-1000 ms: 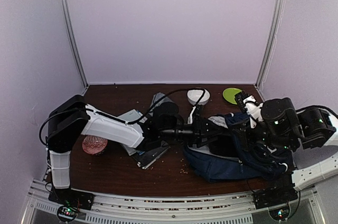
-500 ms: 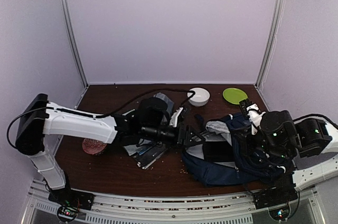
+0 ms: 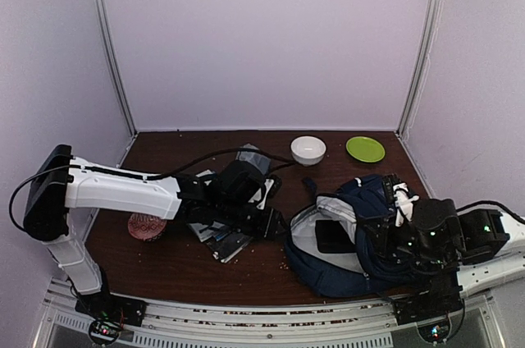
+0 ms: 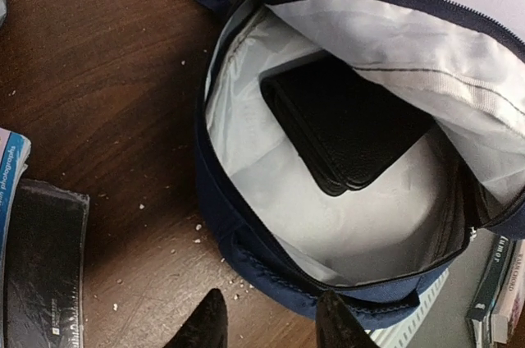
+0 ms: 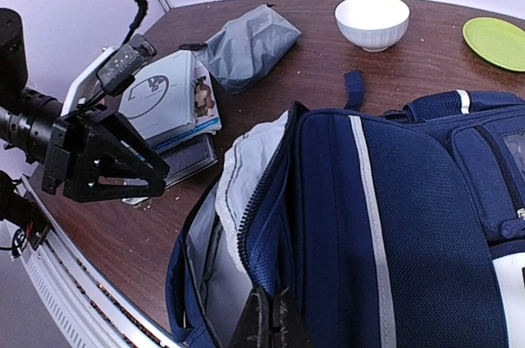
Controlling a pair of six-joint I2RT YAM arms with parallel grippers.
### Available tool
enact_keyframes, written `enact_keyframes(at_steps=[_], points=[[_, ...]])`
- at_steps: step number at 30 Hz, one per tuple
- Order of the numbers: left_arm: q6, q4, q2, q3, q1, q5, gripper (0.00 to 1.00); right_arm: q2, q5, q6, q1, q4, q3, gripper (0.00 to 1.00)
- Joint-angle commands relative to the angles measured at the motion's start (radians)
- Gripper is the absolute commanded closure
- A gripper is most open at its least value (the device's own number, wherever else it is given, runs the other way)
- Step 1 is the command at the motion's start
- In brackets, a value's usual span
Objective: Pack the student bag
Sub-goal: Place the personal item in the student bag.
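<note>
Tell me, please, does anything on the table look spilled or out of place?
Yes. Small pale crumbs lie scattered on the brown table beside the open student bag; they look like a spill.

The high camera looks down from six o'clock; both wrist cameras sit close, sharing the student bag [image 3: 328, 270] at four o'clock.

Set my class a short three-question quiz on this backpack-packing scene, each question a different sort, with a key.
1. True or false: the student bag is zipped shut.
2. What lies inside it? A a flat black case; B a banana; C a water bottle.
3. Which gripper pinches the bag's open rim?
Key: 1 false; 2 A; 3 the right gripper.
</note>
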Motion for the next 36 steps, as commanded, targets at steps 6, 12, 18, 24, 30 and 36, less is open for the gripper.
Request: enact_keyframes(at_steps=[6,12,18,24,30,36], points=[[-0.046,0.031,0.149,0.221,0.006,0.052,0.47,0.106,0.171,-0.038,0.05,0.052,0.113,1.0],[-0.159,0.04,0.262,0.278,0.013,0.066,0.64,0.079,0.212,-0.045,0.051,0.095,0.158,1.0],[-0.214,0.085,0.362,0.292,0.017,0.125,0.69,0.063,0.215,-0.038,0.052,0.101,0.158,1.0],[-0.237,0.127,0.456,0.378,0.017,0.196,0.71,0.066,0.194,-0.029,0.053,0.108,0.144,1.0],[-0.264,0.35,0.524,0.449,0.005,0.372,0.78,0.068,0.177,-0.026,0.052,0.121,0.134,1.0],[-0.266,0.478,0.566,0.524,-0.008,0.452,0.79,0.095,0.163,-0.031,0.053,0.136,0.139,1.0]])
